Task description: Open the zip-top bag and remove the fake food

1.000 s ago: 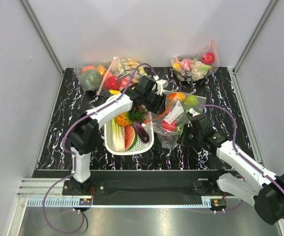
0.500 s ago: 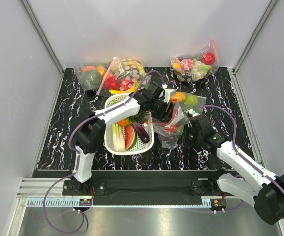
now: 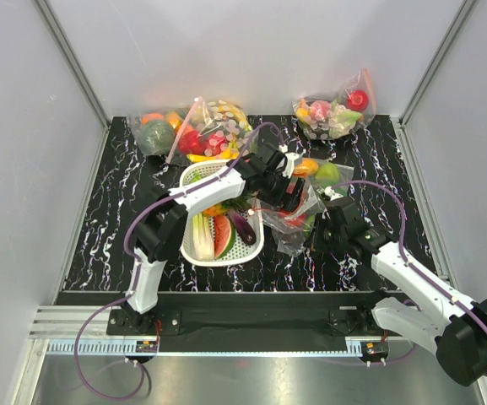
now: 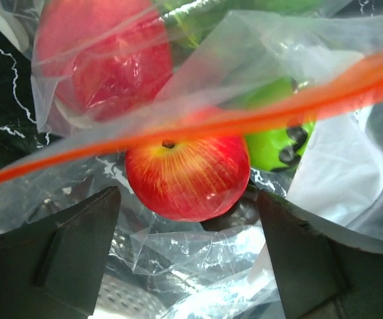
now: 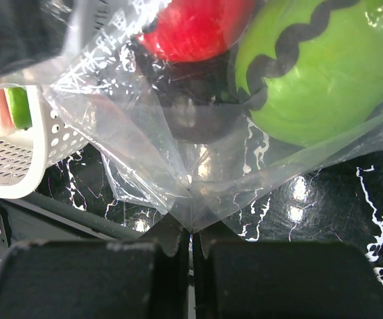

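Note:
The zip-top bag [image 3: 309, 221] lies crumpled right of the basket, its orange-red zip strip [image 4: 244, 119] running across the left wrist view. My left gripper [image 3: 292, 196] is open at the bag's mouth. A red apple-like fruit [image 4: 188, 176] sits just ahead between its spread fingers, untouched. A second red fruit [image 4: 105, 60] and a green fruit [image 4: 277, 143] lie behind plastic. My right gripper [image 5: 192, 232] is shut on the bag's lower corner [image 5: 191, 193]. Above it are the green striped fruit [image 5: 317, 73] and a red fruit [image 5: 194, 26]. The pineapple [image 3: 213, 210] lies in the basket, mostly under my left arm.
A white basket [image 3: 194, 245] left of the bag holds a leek, a watermelon slice and an eggplant. Other filled bags stand along the back: a white-dotted one [image 3: 213, 126], a small one [image 3: 154, 131] and one at the right [image 3: 336, 114].
My left gripper has moved down a little at the bag's mouth and opened wide. The right gripper has kept its grip on the bag's corner without moving.

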`<act>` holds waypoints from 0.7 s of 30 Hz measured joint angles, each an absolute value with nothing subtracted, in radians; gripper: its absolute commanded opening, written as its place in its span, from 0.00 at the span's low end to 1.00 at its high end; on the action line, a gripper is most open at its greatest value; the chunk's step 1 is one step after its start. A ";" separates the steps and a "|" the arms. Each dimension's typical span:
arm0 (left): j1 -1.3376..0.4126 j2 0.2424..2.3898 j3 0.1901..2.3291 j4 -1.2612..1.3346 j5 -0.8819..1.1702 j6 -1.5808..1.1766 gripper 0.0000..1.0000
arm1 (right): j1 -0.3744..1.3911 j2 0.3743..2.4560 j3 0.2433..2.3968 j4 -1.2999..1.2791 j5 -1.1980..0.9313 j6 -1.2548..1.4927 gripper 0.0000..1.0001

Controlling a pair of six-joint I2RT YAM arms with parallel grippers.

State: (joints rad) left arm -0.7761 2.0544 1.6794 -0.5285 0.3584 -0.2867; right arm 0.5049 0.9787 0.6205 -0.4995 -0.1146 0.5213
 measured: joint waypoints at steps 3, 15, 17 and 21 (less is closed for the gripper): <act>-0.782 2.078 1.694 -0.530 0.340 -0.291 0.99 | 0.505 0.979 0.620 -0.500 -0.115 0.521 0.00; -0.798 2.125 1.732 -0.530 0.290 -0.296 0.99 | 0.505 0.966 0.614 -0.499 -0.115 0.527 0.00; -0.807 2.133 1.735 -0.530 0.282 -0.296 0.99 | 0.505 0.966 0.612 -0.498 -0.115 0.528 0.00; -0.827 2.156 1.735 -0.531 0.274 -0.296 0.99 | 0.505 0.967 0.612 -0.498 -0.115 0.529 0.00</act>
State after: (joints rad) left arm -0.8268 2.1559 1.7348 -0.5308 0.2737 -0.2958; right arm 0.5049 0.9668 0.6125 -0.4984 -0.1150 0.5285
